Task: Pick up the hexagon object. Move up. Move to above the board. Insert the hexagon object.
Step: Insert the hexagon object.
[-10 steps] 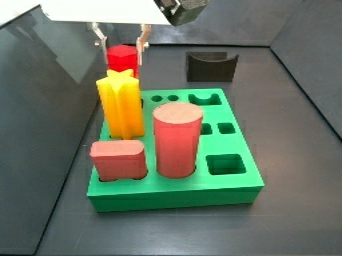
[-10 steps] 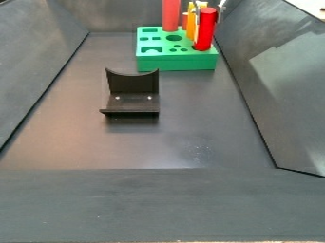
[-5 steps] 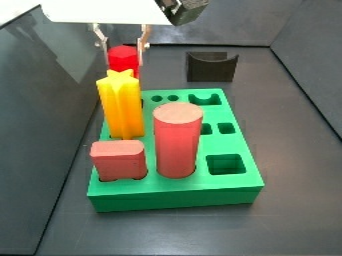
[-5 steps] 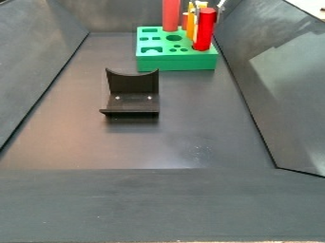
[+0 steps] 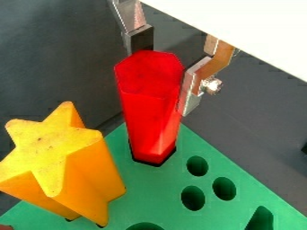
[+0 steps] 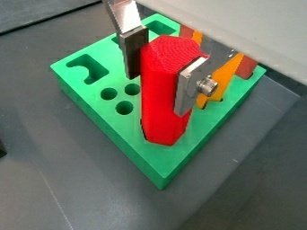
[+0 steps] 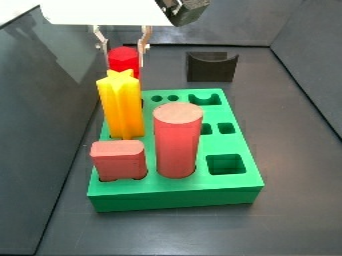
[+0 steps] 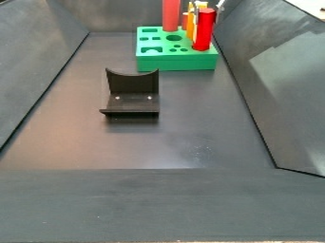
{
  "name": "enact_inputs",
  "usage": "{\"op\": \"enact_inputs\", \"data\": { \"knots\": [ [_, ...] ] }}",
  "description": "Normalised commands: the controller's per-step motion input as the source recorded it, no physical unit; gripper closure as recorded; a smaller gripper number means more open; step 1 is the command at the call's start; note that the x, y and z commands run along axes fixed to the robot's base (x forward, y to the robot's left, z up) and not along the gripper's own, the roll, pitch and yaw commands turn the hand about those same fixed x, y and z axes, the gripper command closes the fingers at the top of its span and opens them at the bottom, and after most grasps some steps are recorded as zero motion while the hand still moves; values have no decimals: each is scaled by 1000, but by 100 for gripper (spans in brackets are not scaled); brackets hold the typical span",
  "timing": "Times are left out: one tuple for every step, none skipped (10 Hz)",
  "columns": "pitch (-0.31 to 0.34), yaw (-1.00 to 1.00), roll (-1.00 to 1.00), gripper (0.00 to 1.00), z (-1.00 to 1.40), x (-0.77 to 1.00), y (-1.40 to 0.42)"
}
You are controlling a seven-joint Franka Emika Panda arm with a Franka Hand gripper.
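- Gripper (image 5: pixel 170 65): positioned over a corner of the flat bright green rectangular board with shaped cutouts (image 6: pixel 93 99); its flat silver fingers (image 6: pixel 191 85) bear on opposite sides of the peg below.
- Slim, glossy bright red hexagonal prism peg (image 5: pixel 150 103): upright, lower end seated in a board hole, clamped between the pads.
- Yellow-orange star-shaped peg (image 5: pixel 60 171): standing in the board just beside the red peg.
- Thick salmon-pink cylinder (image 7: pixel 177 139): upright in the board, in a side view.
- Dark fixture (image 8: pixel 129 92): on the floor, well apart from the board.

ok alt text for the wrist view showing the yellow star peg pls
The gripper straddles the upright red hexagon object, whose base sits in a hole of the green board; finger contact is unclear. A yellow star peg stands alongside.
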Motion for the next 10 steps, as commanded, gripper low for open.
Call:
{"op": "enact_inputs", "data": {
  "knots": [
    [-111, 0, -131, 100, 0, 0, -31],
    [-134, 0, -146, 100, 0, 0, -40],
    [-144, 0, -141, 100, 0, -14, -40],
    [-111, 0, -89, 100, -60, 0, 0],
    [-69, 3, -16, 100, -229, 0, 0],
    [-59, 0, 0, 100, -389, 0, 0],
    [-29, -57, 0, 100, -426, 0, 0],
    [-27, -69, 0, 100, -414, -11, 0],
    [-39, -54, 0, 100, -420, 0, 0],
    [-54, -31, 9, 100, -1000, 9, 0]
  ]
}}
